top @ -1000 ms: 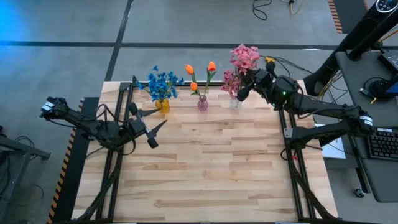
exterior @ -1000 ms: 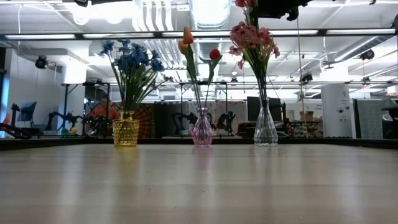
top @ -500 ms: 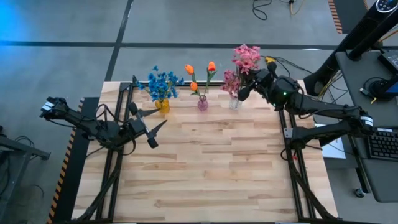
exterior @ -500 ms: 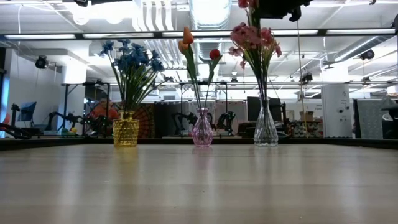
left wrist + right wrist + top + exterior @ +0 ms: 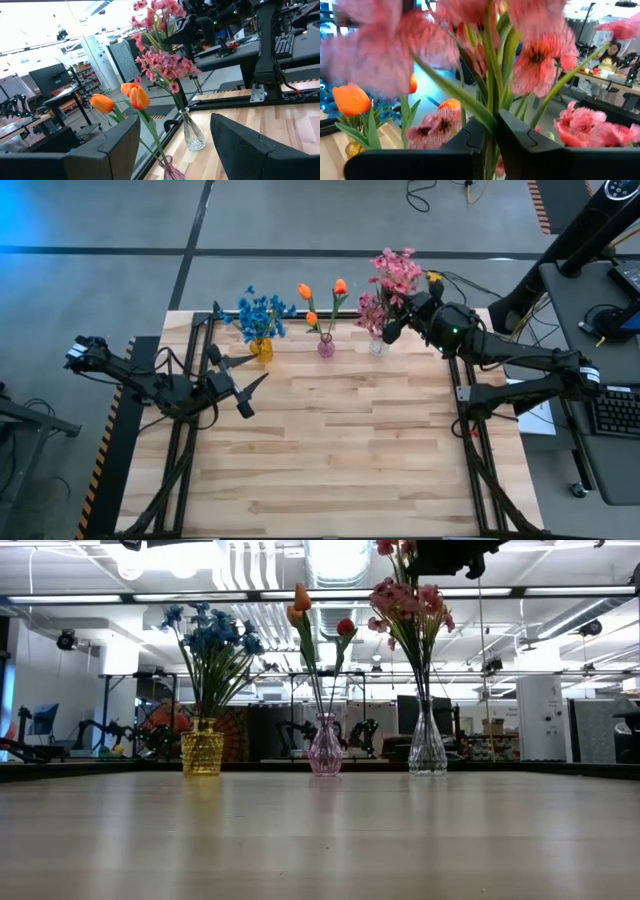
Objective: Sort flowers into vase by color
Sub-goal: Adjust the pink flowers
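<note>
Three vases stand in a row near the table's far edge. A yellow vase (image 5: 262, 351) holds blue flowers (image 5: 262, 313). A pink vase (image 5: 326, 347) holds orange tulips (image 5: 322, 292). A clear vase (image 5: 377, 346) holds pink sprays (image 5: 372, 310). My right gripper (image 5: 390, 330) hovers above the clear vase, shut on one more pink spray (image 5: 394, 268); it shows at the top of the low view (image 5: 445, 552). My left gripper (image 5: 260, 368) hangs open over the table's left part, near the yellow vase, touching nothing. My right gripper pinches the pink spray's green stem (image 5: 490, 131) between its two fingers, below the blooms. The fingers come from the table's right and lie across the stem. The spray stands nearly upright, blooms above the fingers, and its lower stem (image 5: 176, 87) runs down toward the clear vase's mouth (image 5: 185, 111).
The wooden table top (image 5: 350, 450) spreads bare in front of the vases. Black frame rails (image 5: 190, 440) run along both sides. A desk with a keyboard (image 5: 608, 410) stands off the right edge. A person (image 5: 610, 56) sits far off in the room.
The pink spray in my right gripper has shifted a little: its blooms stand slightly lower in the low view.
</note>
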Controlling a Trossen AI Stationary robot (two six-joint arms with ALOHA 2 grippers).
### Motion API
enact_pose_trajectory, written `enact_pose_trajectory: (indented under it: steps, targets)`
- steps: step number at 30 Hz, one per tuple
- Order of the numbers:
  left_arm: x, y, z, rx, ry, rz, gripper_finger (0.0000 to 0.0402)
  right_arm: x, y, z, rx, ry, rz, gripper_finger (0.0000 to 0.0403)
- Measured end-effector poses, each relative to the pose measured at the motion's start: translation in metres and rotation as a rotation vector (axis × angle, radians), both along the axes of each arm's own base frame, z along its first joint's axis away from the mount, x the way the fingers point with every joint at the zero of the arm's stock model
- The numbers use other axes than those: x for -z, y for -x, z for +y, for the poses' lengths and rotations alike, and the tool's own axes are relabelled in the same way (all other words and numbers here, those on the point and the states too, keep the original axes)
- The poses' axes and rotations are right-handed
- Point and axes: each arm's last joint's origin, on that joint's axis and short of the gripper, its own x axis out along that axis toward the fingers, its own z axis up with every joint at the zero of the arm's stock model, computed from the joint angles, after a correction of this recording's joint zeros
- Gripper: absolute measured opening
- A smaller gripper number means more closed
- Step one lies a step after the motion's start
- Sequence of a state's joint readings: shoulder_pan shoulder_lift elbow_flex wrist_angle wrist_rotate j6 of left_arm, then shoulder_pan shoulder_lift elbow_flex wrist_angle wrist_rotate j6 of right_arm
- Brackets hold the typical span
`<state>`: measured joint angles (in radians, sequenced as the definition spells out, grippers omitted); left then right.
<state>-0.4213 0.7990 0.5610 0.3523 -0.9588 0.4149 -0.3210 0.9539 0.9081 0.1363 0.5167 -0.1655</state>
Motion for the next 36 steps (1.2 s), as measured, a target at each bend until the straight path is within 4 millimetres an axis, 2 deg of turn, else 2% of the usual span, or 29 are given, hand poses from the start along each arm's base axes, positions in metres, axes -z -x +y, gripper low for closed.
enact_pose_trajectory:
  steps: [36]
  targets:
    - [-0.0007, 0.0001, 0.0, 0.0, 0.003, -0.007, 0.0224, 0.0099, 0.0036, 0.001, 0.011, -0.082, 0.063, 0.0012]
